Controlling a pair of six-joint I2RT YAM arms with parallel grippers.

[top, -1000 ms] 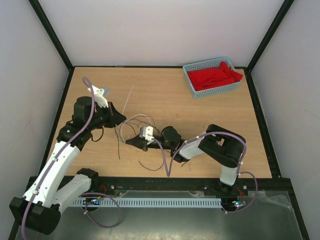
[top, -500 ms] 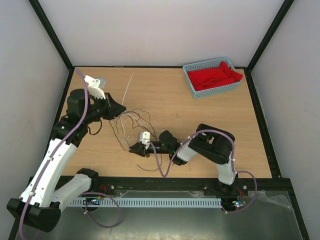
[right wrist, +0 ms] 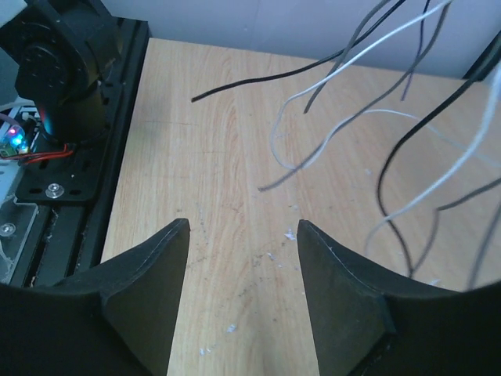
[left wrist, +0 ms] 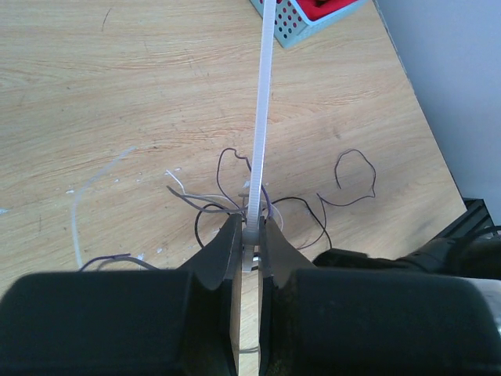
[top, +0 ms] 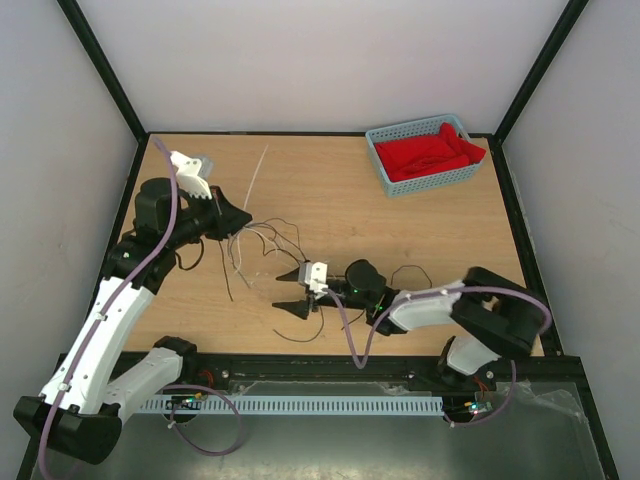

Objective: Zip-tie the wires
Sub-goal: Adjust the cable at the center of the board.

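Top external, left gripper [top: 235, 217] pinching the zip tie [top: 258, 177] at mid-left — strip pointing up-frame toward the far table [top: 420, 230] edge, wires [top: 268, 238] curling beside it, right gripper [top: 291, 291] gaping empty, open wood stretching rightward.

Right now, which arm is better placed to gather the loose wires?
Right, probably. The right fingers are open and empty, with the wires just ahead. The left fingers are shut on the zip tie and shouldn't let go.
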